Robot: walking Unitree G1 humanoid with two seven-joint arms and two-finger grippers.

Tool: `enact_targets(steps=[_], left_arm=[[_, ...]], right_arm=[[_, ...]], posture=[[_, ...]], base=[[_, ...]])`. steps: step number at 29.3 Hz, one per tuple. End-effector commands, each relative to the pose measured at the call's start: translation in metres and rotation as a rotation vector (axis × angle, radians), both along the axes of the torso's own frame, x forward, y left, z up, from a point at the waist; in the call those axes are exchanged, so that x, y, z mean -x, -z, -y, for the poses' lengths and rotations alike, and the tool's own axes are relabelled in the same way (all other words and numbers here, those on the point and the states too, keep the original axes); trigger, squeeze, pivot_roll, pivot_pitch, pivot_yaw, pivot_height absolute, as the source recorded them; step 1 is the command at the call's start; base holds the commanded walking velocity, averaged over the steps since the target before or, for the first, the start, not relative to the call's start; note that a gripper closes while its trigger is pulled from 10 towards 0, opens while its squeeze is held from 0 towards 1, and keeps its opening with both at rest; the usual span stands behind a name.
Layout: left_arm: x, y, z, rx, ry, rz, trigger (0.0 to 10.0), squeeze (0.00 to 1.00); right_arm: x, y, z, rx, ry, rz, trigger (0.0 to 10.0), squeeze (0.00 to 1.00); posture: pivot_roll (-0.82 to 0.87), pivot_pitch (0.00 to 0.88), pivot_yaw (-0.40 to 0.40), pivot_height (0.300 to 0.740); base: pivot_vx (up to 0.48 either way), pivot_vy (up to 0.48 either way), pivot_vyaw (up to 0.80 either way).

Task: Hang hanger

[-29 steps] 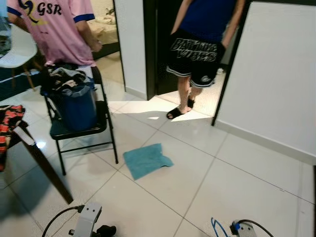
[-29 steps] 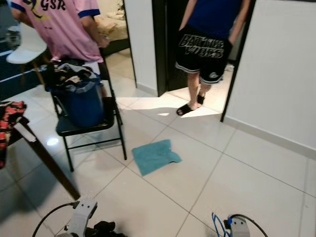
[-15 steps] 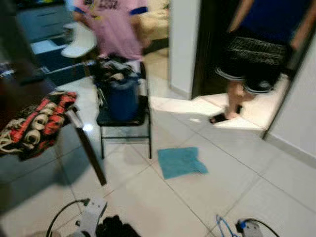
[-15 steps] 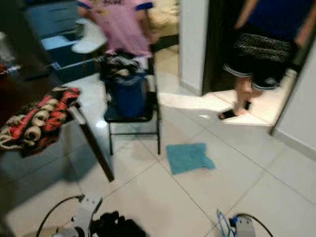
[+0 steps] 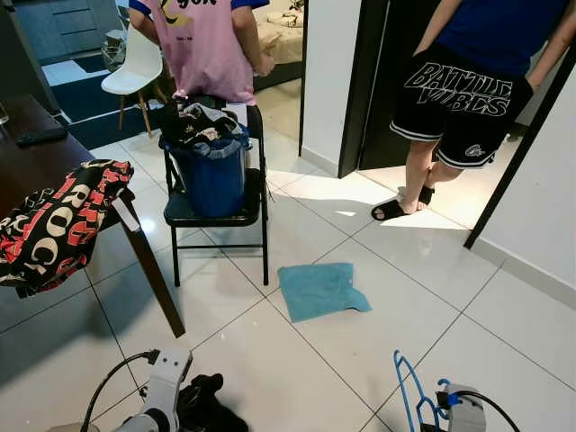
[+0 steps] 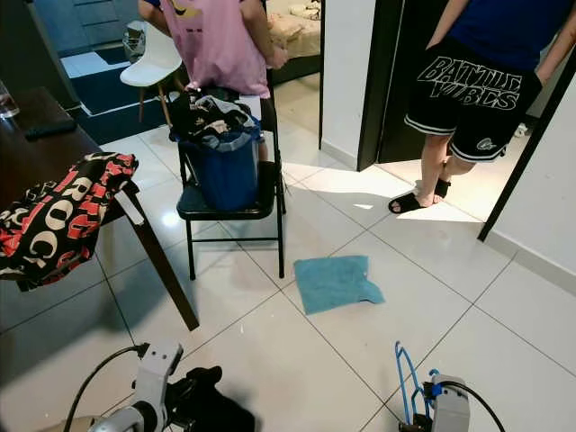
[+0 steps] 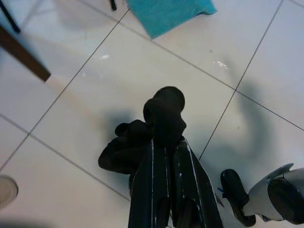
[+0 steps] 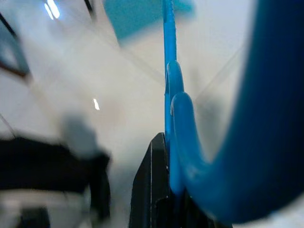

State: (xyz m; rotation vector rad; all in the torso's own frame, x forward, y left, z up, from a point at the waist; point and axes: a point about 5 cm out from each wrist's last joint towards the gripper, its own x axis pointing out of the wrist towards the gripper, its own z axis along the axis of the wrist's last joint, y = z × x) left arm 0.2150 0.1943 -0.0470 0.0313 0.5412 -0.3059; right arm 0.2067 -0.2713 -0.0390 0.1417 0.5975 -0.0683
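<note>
- Right gripper (image 6: 416, 416) sits low at the robot's right, clenched on the blue hanger (image 6: 402, 378). In the right wrist view the blue wire (image 8: 169, 90) runs right against the black finger (image 8: 152, 185).
- Left gripper (image 7: 164, 123) is low at the left with its fingers pressed together around dark bunched fabric (image 7: 124, 151); looks like a black garment, can't tell more.
- No rail or rod to hang on is visible anywhere, so the target has yet to be found. Risk: walking around with the hanger sticking out ahead.
- Hazard 1: teal cloth (image 5: 317, 289) lies flat on the tile right in the path ahead. A foot on it could slip on the glossy floor.
- Hazard 2: folding chair (image 5: 216, 211) with the blue laundry basket (image 5: 212, 171) stands just beyond the cloth; the hanger hook could snag a chair leg or the basket rim.
- Hazard 3: dark table (image 5: 54, 148) with a red-black-white cloth (image 5: 54, 220) draped over its corner is close on the left; its angled leg (image 5: 151, 270) is a trip point.
- Hazard 4: two people nearby, one in a pink shirt (image 5: 211, 45) behind the chair, one in black shorts (image 5: 454, 99) at the doorway. A swinging hanger could hit them.
- The grip seems to be on thin wire only, so the hanger may rotate or slip while walking.
</note>
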Motion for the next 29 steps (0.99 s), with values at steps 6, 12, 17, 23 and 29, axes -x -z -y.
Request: enact_targets(steps=[6,12,17,23,29], left_arm=[[-0.003,-0.006,-0.004,0.007,-0.050,0.081,10.0,0.00],[-0.058,-0.059,0.014,0.074,-0.024,0.369,10.0,0.00],[-0.095,-0.129,0.031,0.074,0.025,0.661,10.0,0.00],[-0.100,-0.139,0.029,0.045,0.006,0.699,10.0,0.00],[-0.103,-0.163,0.023,0.056,-0.022,0.756,10.0,0.00]], right_arm=[[-0.057,-0.058,0.011,0.063,-0.138,0.251,10.0,0.00],[-0.071,-0.075,0.003,0.058,-0.217,0.349,10.0,0.00],[-0.077,-0.083,-0.003,0.053,-0.279,0.373,10.0,0.00],[-0.078,-0.083,-0.004,0.052,-0.300,0.372,10.0,0.00],[-0.078,-0.086,-0.003,0.051,-0.318,0.381,10.0,0.00]], posture=[[-0.01,0.014,0.032,0.740],[0.00,0.010,0.033,0.740],[0.00,0.006,0.028,0.740],[0.00,0.005,0.028,0.740],[0.00,0.005,0.027,0.740]], base=[[0.000,0.000,0.07],[0.000,0.000,0.79],[0.000,0.000,0.79],[0.000,0.000,0.79],[0.000,0.000,0.79]])
